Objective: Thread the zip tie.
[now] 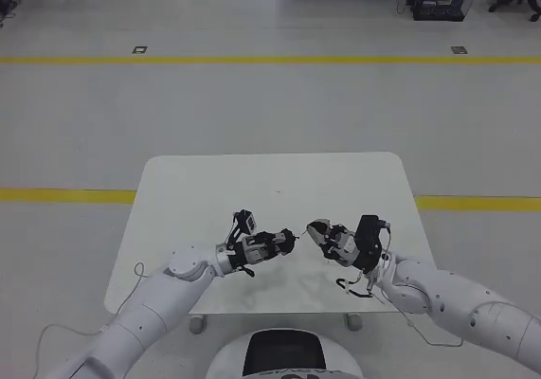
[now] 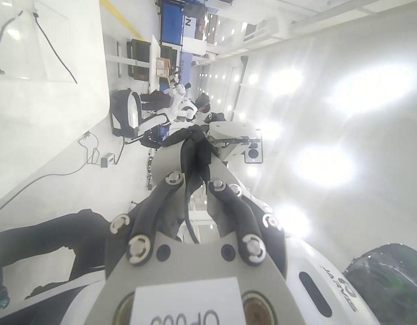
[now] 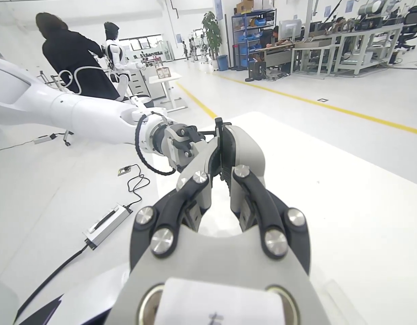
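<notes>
Setting: A white table stands on a pale workshop floor crossed by yellow lines. The two arms meet in the air above the table's near half.

Left gripper: The left gripper points at its partner, its jaws pressed together on one end of the black zip tie. In the left wrist view a thin black strand trails back between the finger linkages toward the palm.

Right gripper: The right gripper faces the left one almost tip to tip, its jaws pinched on the tie's other end. A short black stub stands just above its fingertips.

Zip tie: It is held clear of the table and bridges the narrow gap between the two sets of jaws. Which end is the head cannot be told.

Why so held: With one end in each gripper, the tail can probably be lined up with the head's slot in mid-air.

Stage: This looks like alignment. Whether the tail has entered the head is too small to tell.
</notes>
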Controlling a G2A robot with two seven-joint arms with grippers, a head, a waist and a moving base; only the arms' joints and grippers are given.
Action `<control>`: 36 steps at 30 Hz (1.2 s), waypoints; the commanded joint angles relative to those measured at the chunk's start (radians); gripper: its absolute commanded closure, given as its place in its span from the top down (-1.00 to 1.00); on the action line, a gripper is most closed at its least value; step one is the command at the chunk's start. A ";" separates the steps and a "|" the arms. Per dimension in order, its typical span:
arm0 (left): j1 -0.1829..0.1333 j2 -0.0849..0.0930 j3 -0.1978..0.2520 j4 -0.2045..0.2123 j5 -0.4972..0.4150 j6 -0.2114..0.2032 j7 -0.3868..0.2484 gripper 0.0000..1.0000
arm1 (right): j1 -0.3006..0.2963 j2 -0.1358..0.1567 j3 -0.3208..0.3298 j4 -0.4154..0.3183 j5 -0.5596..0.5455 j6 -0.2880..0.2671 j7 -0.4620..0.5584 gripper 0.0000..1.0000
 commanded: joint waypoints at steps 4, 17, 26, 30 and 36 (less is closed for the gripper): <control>-0.001 -0.001 0.000 0.001 0.001 0.004 -0.006 -1.00 | -0.009 -0.004 0.012 0.001 -0.010 0.000 0.000 -1.00; -0.003 -0.004 0.005 0.006 0.006 0.005 -0.017 -1.00 | -0.026 -0.011 0.030 0.004 -0.018 0.000 0.007 -1.00; -0.004 -0.006 0.004 0.007 0.007 0.007 -0.016 -1.00 | -0.034 -0.011 0.037 -0.001 -0.022 0.000 0.009 -1.00; -0.005 -0.006 0.002 0.005 0.008 0.009 -0.017 -1.00 | -0.035 -0.011 0.038 -0.004 -0.023 0.000 0.013 -1.00; -0.004 -0.006 0.000 0.004 0.007 0.011 -0.018 -1.00 | -0.035 -0.011 0.038 -0.006 -0.021 0.000 0.016 -1.00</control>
